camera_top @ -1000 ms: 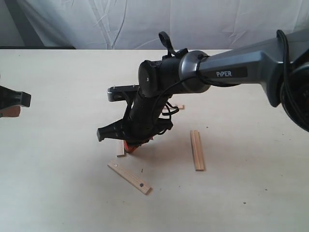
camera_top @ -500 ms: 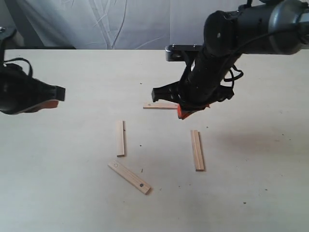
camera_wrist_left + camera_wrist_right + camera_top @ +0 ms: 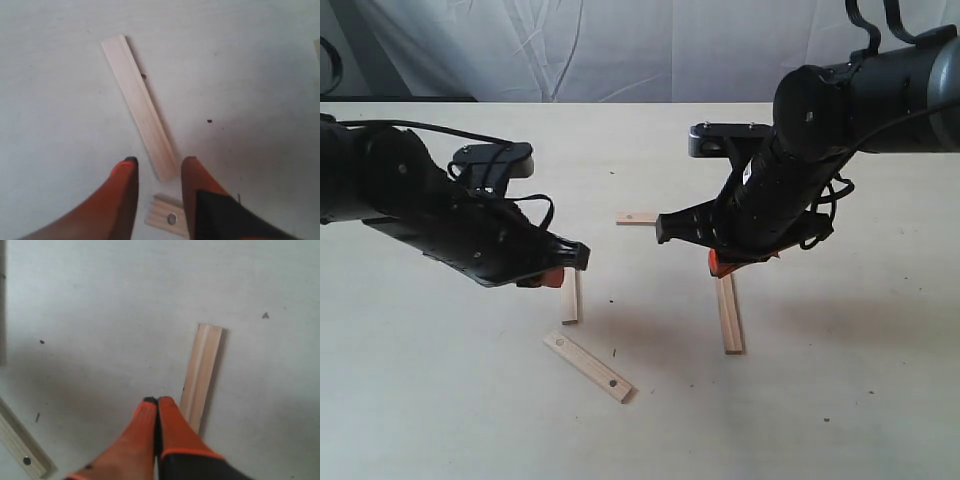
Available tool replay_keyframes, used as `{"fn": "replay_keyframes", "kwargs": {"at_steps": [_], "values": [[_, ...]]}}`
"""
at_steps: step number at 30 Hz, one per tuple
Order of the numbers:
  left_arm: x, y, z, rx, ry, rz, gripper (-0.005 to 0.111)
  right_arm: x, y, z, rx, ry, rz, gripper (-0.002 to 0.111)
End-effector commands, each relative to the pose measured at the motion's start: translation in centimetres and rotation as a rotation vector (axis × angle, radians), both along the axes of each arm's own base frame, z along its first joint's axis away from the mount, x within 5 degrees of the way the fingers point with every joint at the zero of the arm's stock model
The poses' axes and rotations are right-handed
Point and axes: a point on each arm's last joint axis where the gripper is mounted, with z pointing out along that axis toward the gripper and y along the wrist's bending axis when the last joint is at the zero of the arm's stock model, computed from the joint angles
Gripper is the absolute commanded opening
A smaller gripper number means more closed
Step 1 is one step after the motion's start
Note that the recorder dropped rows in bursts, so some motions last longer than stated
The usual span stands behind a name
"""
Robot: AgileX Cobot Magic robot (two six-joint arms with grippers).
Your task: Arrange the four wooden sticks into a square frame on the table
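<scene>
While the exterior view hides the left claw [image 3: 552, 277] behind its own arm, the left wrist view shows its orange fingers [image 3: 125, 192] spread. The end of a plain stick [image 3: 140, 105] lies below the gap, not gripped. The tips are still well above the table [image 3: 420, 400].

The right wrist view shows the right claw [image 3: 156, 401] pressed shut and empty, just beside a second plain stick [image 3: 202, 375].

Only from outside do I see the layout. A holed stick [image 3: 588, 367] lies slanted near the first, and a fourth stick [image 3: 638, 218] pokes out from behind the right arm. All four lie apart, with no corners overlapping.

Bare pale tabletop surrounds them. A white cloth [image 3: 620, 50] hangs beyond the far edge.
</scene>
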Motion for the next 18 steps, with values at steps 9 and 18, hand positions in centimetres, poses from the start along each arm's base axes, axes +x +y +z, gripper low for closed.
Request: {"fn": "replay_keyframes", "kwargs": {"at_steps": [9,18], "values": [[1.8,-0.8,-4.0,0.012,0.064,0.050,0.035,0.3,-0.2,0.4,0.003,-0.039,0.000,-0.001],[3.1,-1.5,-2.8,-0.015,0.033,0.052,0.035,0.4,-0.3,0.4,-0.021,-0.056,0.020,-0.001]]}}
